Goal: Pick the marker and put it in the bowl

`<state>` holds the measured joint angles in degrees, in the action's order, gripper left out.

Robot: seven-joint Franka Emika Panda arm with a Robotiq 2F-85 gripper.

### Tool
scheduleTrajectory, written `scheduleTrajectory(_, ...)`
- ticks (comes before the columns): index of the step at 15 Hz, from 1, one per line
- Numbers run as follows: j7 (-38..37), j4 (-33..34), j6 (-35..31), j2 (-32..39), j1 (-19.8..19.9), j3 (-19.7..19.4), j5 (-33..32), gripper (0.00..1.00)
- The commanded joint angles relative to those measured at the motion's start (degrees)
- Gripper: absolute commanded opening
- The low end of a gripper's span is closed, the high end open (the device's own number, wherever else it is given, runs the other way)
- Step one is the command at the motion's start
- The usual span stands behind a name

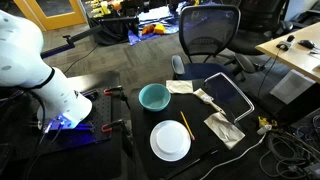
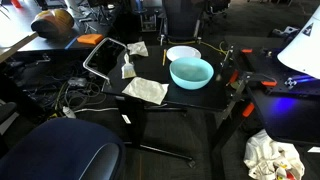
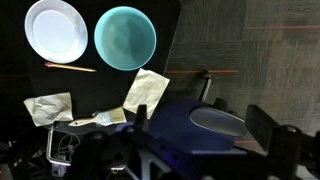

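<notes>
The yellow-orange marker (image 1: 186, 125) lies flat on the black table, between the white plate (image 1: 170, 140) and a crumpled napkin. It also shows in the wrist view (image 3: 70, 67), just below the plate. The teal-green bowl (image 1: 153, 96) stands empty beside the plate; it shows too in an exterior view (image 2: 191, 72) and in the wrist view (image 3: 125, 38). My gripper (image 3: 205, 128) is open and empty, its dark fingers wide apart. It hangs well away from the table. The white arm (image 1: 40, 70) is folded back.
Crumpled napkins (image 1: 224, 130) (image 1: 180, 87) (image 3: 147, 92) lie around the bowl and plate. An open metal loop handle (image 1: 228, 95) sits at the table's far side. An office chair (image 1: 210, 35) stands behind it. Cables (image 2: 65, 95) trail on the floor.
</notes>
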<state>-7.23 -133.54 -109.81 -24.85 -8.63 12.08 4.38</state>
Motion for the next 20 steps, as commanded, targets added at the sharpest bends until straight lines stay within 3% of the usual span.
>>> scheduleTrajectory(1, -0.15, 0.13, 0.13, 0.07, -0.39, -0.33, -0.17, 1.00)
scheduleTrajectory(6, -0.13, 0.03, -0.30, 0.08, -0.18, -0.63, -0.05, 1.00)
scheduleTrajectory(9, -3.41, -1.11, -3.00, -0.30, 1.90, -2.17, 0.62, 1.00)
scheduleTrajectory(20, -17.23, -8.29, -23.10, 7.90, 11.92, -9.97, 3.07, 1.00)
